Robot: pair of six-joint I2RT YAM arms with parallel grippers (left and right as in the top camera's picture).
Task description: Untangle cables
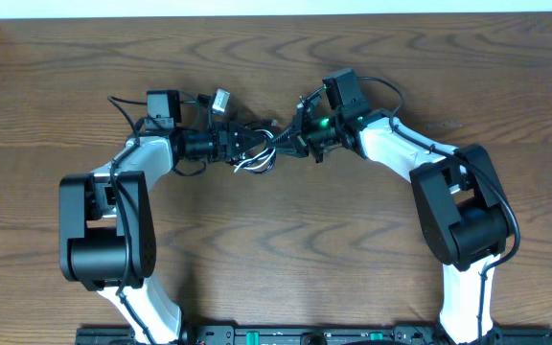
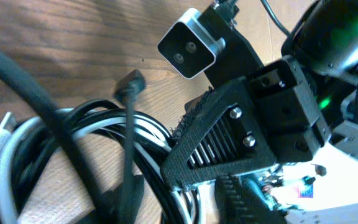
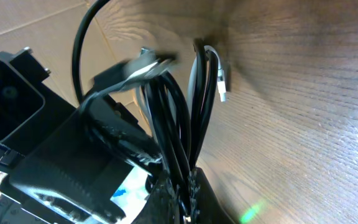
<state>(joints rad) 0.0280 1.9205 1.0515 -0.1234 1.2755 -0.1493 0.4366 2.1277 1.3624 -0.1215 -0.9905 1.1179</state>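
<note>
my left gripper (image 1: 230,146) sits at the left end of the cables (image 1: 257,151). its jaws stand partly open. the cables, black ones with one white, lie bunched between the two tools, with the long axis running left to right across the table (image 1: 286,249). my right gripper (image 3: 182,193) is pinched closed on the black cables at their right end. i judge any pull-apart should run along that axis. the far edge lies behind the arms, and open wood lies in front.
</note>
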